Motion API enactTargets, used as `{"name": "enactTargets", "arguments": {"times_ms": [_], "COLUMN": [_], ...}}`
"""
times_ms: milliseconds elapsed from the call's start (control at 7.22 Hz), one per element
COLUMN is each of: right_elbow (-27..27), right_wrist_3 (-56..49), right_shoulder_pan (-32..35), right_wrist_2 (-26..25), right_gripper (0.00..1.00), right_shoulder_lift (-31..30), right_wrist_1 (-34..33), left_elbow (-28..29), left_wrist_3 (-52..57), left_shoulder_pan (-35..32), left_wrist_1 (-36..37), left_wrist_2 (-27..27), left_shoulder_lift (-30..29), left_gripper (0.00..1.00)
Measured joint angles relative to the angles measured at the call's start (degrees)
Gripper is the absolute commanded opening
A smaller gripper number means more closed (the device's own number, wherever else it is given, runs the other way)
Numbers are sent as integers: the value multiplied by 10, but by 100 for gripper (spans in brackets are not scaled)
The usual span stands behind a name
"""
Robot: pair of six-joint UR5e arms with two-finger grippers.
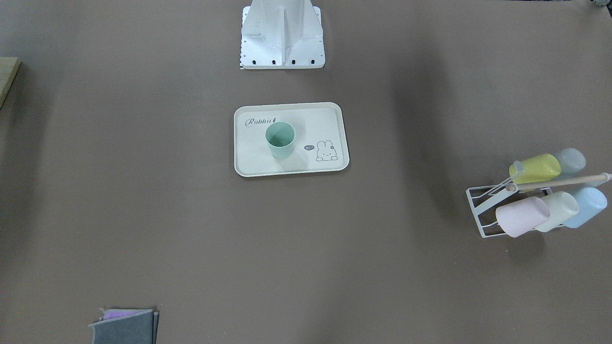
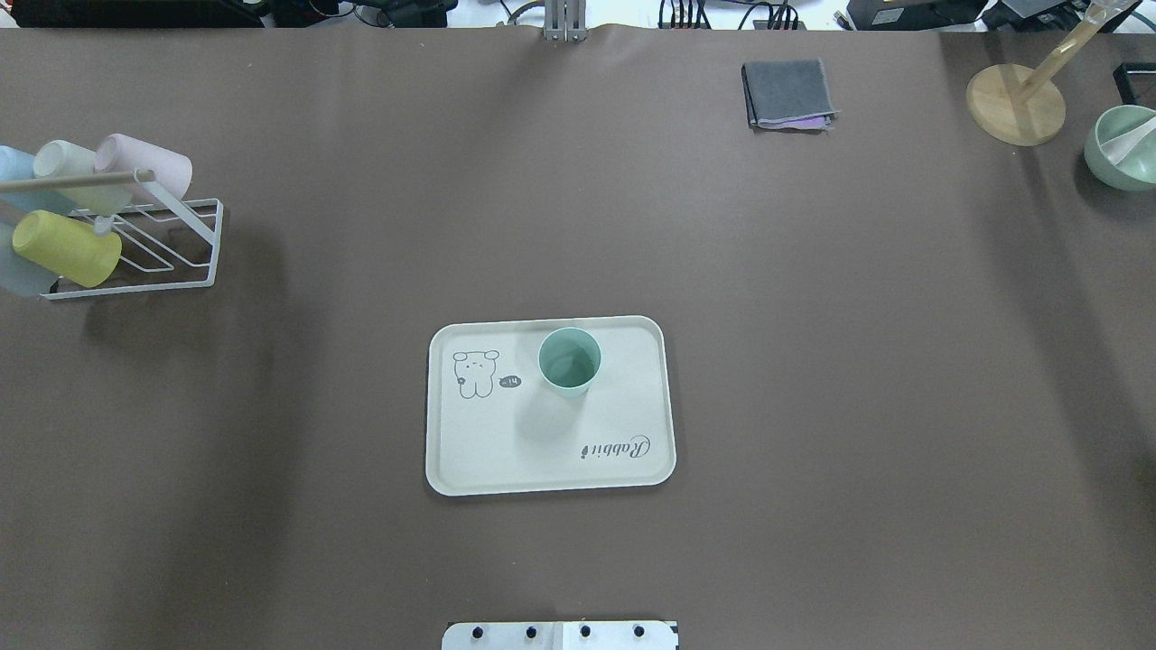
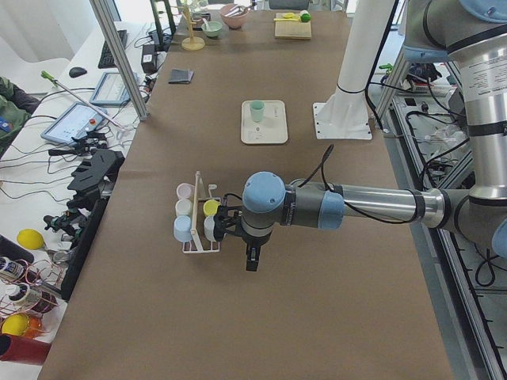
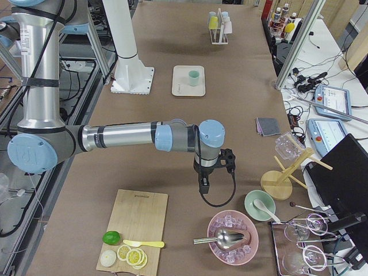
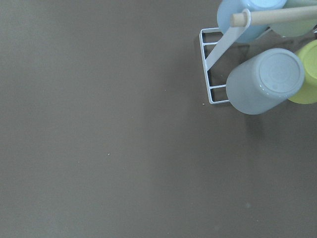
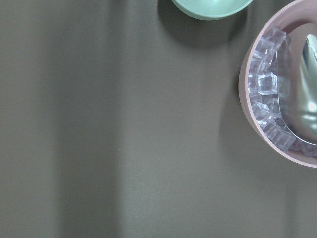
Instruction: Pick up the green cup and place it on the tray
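Mint-green plastic, matte and without a handle: the green cup (image 1: 280, 139) stands upright, mouth up, on the tray (image 1: 253, 157). It is well inside the raised rim, in the half farther from the robot's base, with the bunny drawing to one side and the "Rabbit" script to the other. Nothing touches the cup.

The left gripper (image 3: 252, 260) hangs over the bench just beside the wire cup rack (image 3: 198, 229), well apart from the tray. The right gripper (image 4: 203, 185) hangs over bare bench near the pink bowl of ice (image 4: 233, 237), at the opposite end. Both show in the side views only, and neither wrist view shows the fingers, so whether they are apart or together cannot be told.

Judged from this layout, the placement is complete and the step in hand is verification and standing clear. To do it well:
- Confirm that the cup's base lies flat on the tray floor and does not ride on the rim.
- Keep both arms away from the tray, since a light, tapered tumbler is likely to tip at a slight knock.
- Route any homing move clear of the rack's hanging cups and of the ice bowl.
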Motion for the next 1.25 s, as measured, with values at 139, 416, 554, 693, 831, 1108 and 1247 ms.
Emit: {"name": "enactTargets", "arguments": {"times_ms": [139, 416, 554, 693, 831, 1108, 1247], "right_elbow": [0, 0, 0, 0, 0, 1, 2], "right_wrist_3": [0, 1, 1, 2, 2, 4, 4], "right_shoulder_pan": [0, 0, 0, 0, 0, 0, 0], "right_wrist_2": [0, 0, 1, 1, 1, 1, 1], "right_gripper": [100, 100, 100, 100, 100, 100, 100], "right_shoulder_lift": [0, 0, 0, 0, 0, 0, 0], "right_wrist_1": [1, 3, 4, 4, 4, 4, 4], "left_elbow": [-3, -7, -7, -8, -8, -7, -7], "left_wrist_3": [0, 0, 1, 1, 0, 0, 0], "left_shoulder_pan": [0, 0, 0, 0, 0, 0, 0], "left_wrist_1": [0, 0, 0, 0, 0, 0, 0], "left_wrist_2": [0, 0, 1, 1, 1, 1, 1], "left_shoulder_lift": [0, 0, 0, 0, 0, 1, 1], "left_gripper": [99, 99, 99, 99, 99, 99, 99]}}
